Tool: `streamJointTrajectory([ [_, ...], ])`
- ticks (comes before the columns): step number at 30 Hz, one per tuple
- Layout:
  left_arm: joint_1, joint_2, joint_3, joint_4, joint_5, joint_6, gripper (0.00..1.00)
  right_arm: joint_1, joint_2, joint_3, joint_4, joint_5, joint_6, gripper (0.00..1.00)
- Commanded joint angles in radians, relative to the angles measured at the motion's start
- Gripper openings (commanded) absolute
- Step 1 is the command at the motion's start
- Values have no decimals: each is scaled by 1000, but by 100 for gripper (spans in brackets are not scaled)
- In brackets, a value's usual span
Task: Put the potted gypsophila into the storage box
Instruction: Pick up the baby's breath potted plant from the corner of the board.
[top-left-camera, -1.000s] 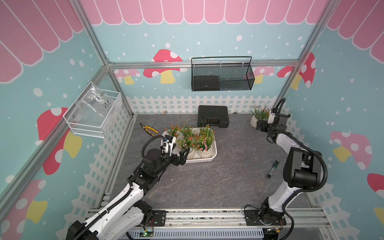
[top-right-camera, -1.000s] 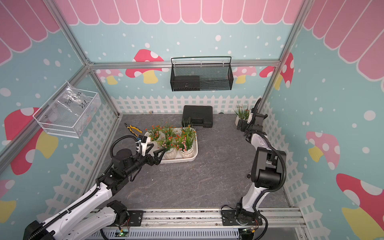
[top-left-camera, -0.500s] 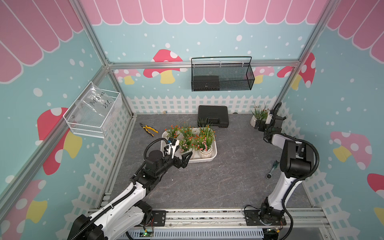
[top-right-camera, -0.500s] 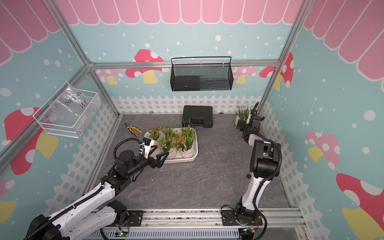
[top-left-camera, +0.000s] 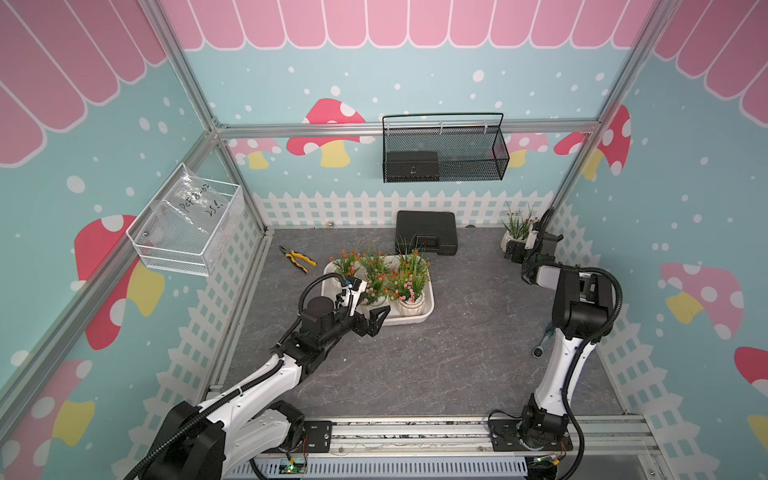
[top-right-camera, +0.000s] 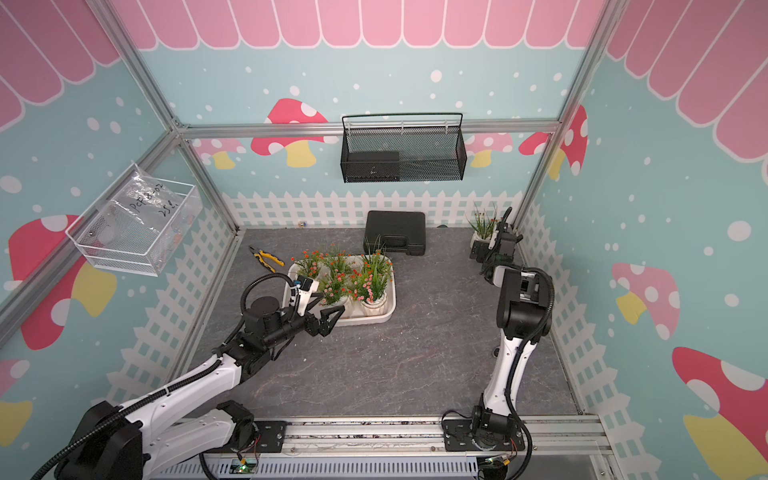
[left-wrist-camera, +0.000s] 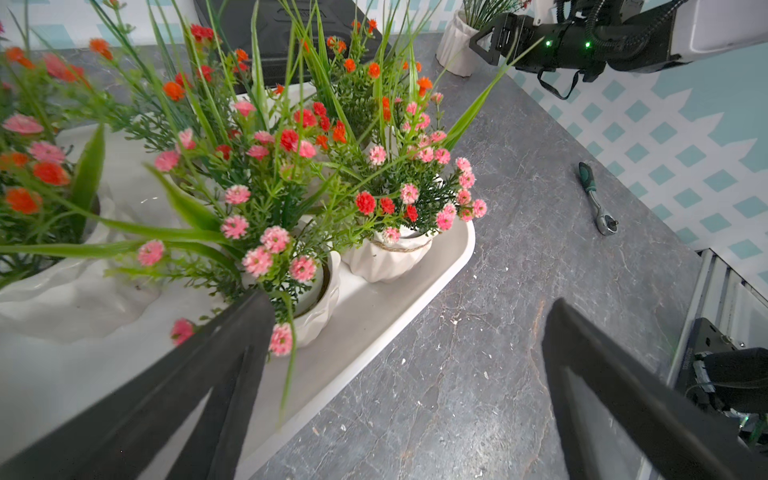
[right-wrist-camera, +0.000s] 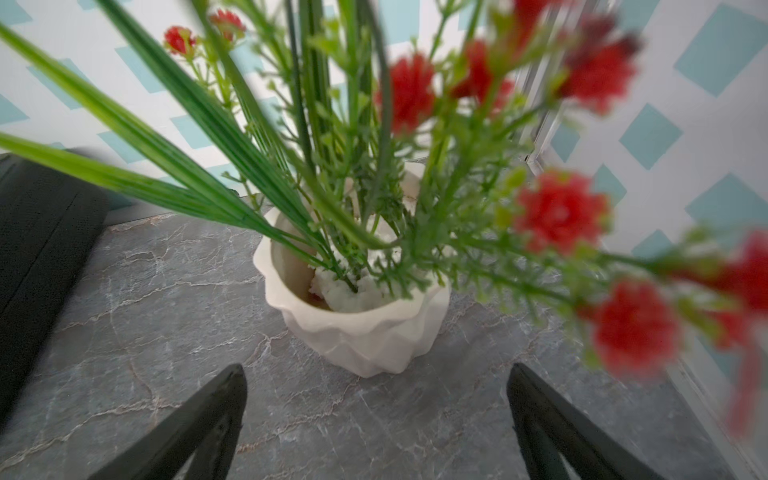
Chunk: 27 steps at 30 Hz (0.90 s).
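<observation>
Potted gypsophila (top-left-camera: 386, 278), most pots standing upright and close together inside the storage box (top-left-camera: 420, 320) at mid-counter (top-left-camera: 436, 365). One lone pot (right-wrist-camera: 357, 332) stands well apart from the box, to its right by the back wall. Left pincer (left-wrist-camera: 407, 301): released, jaws spread wide and empty, at the box's near rim, one finger (left-wrist-camera: 249, 316) beside the nearest pot's sprigs. Right pincer (right-wrist-camera: 374, 374): released, empty, just short of the lone pot, not touching it. Black case (top-left-camera: 426, 232) lies just behind the box; pliers (top-left-camera: 297, 259) to its left; ratchet (left-wrist-camera: 596, 199) well to its right.
</observation>
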Motion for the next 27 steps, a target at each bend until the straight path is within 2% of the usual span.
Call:
streamJointTrajectory([
  [1, -3, 28, 11, 54, 33, 4, 99, -1, 48, 48, -9, -28, -23, 99],
  [9, -3, 48, 20, 39, 26, 17, 99, -1, 111, 149, -85, -34, -19, 99],
  [20, -3, 32, 11, 13, -13, 55, 99, 2, 205, 303, -117, -44, 20, 98],
  [27, -3, 71, 41, -20, -10, 94, 99, 3, 248, 381, -114, -35, 37, 98],
])
